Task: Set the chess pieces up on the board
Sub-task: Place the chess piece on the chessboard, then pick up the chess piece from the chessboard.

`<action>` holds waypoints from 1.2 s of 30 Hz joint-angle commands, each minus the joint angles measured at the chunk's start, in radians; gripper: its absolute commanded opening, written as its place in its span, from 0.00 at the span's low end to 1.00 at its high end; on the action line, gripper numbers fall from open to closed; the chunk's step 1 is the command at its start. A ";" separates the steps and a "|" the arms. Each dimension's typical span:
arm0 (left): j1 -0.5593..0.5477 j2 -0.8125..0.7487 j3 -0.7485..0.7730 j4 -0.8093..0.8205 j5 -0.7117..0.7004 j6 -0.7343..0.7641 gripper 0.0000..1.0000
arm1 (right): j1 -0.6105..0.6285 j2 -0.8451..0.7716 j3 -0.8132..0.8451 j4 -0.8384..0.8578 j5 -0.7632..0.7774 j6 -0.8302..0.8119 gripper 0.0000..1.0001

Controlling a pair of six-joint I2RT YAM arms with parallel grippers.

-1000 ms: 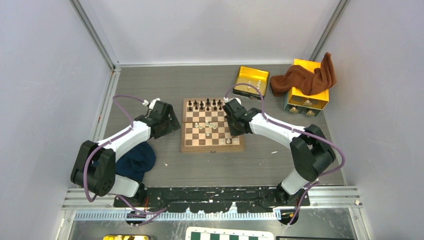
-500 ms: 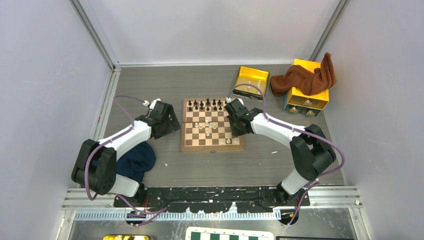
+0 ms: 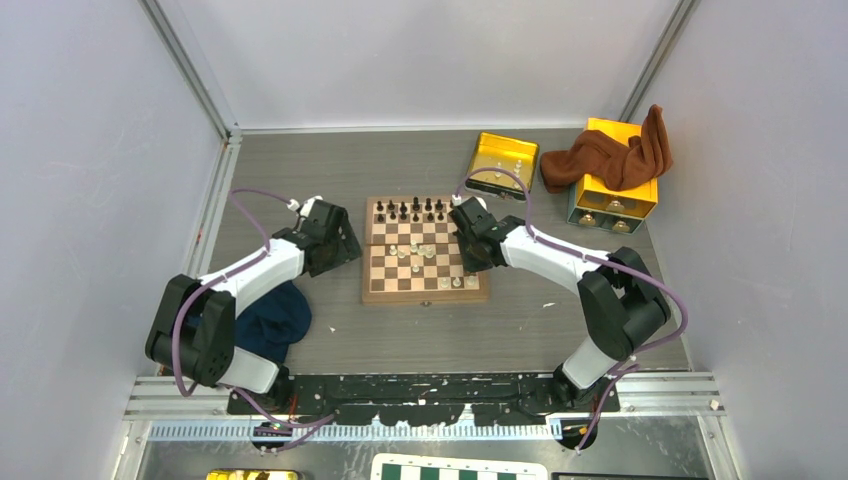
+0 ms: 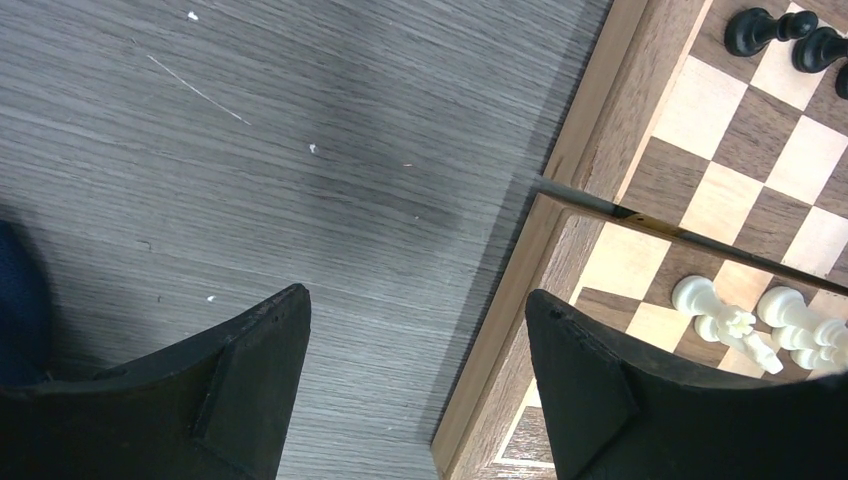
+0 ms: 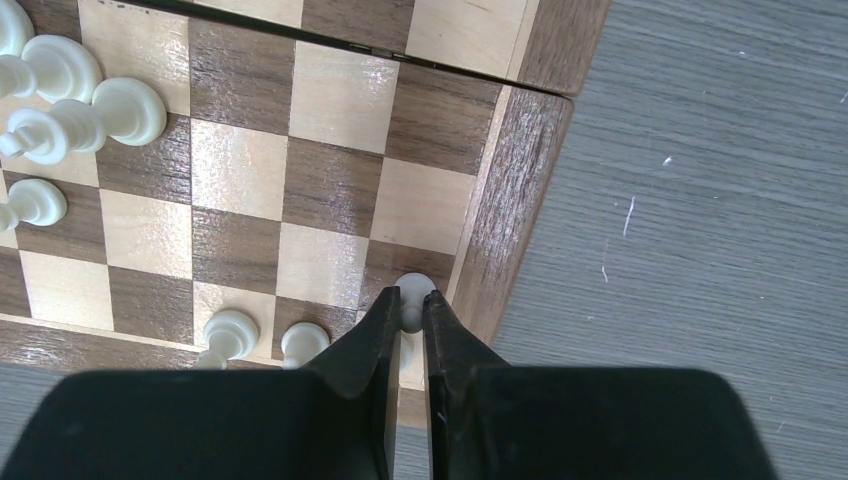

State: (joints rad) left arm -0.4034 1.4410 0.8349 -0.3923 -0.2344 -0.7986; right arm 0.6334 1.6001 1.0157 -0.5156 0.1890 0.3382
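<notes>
The board [image 3: 372, 262] lies mid-table with dark chess pieces [image 3: 410, 209] along its far rows and white ones [image 3: 416, 250] loose in the middle. My right gripper [image 5: 411, 291] is shut on a small white piece [image 5: 414, 284] above the board's near right corner square, beside two standing white pieces [image 5: 232, 333]. In the top view that gripper [image 3: 472, 262] hangs over the board's right side. My left gripper [image 4: 415, 302] is open and holds nothing. It hovers over bare table just off the board's left border [image 4: 590, 150], with white pieces [image 4: 735, 325] nearby.
A yellow tin tray [image 3: 505, 160] sits behind the board. A yellow box [image 3: 615, 190] with a brown cloth [image 3: 610, 155] draped on it stands at the back right. A dark blue cloth [image 3: 270, 322] lies under the left arm. A green-and-white board [image 3: 460, 468] pokes in below.
The right gripper has barely moved with the white piece still pinched. The left arm has barely moved.
</notes>
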 commanded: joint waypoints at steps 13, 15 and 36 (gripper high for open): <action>0.007 0.015 0.046 0.038 0.001 0.018 0.80 | -0.010 0.004 0.043 0.018 -0.004 -0.014 0.28; 0.008 0.015 0.049 0.038 0.001 0.018 0.80 | -0.010 0.000 0.052 0.012 -0.001 -0.020 0.29; 0.008 -0.060 0.022 0.033 -0.015 0.014 0.80 | 0.035 0.032 0.231 -0.061 -0.032 -0.064 0.30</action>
State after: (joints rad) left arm -0.4034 1.4441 0.8505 -0.3920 -0.2352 -0.7986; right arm 0.6361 1.6112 1.1809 -0.5697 0.1810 0.2893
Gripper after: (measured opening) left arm 0.798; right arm 0.295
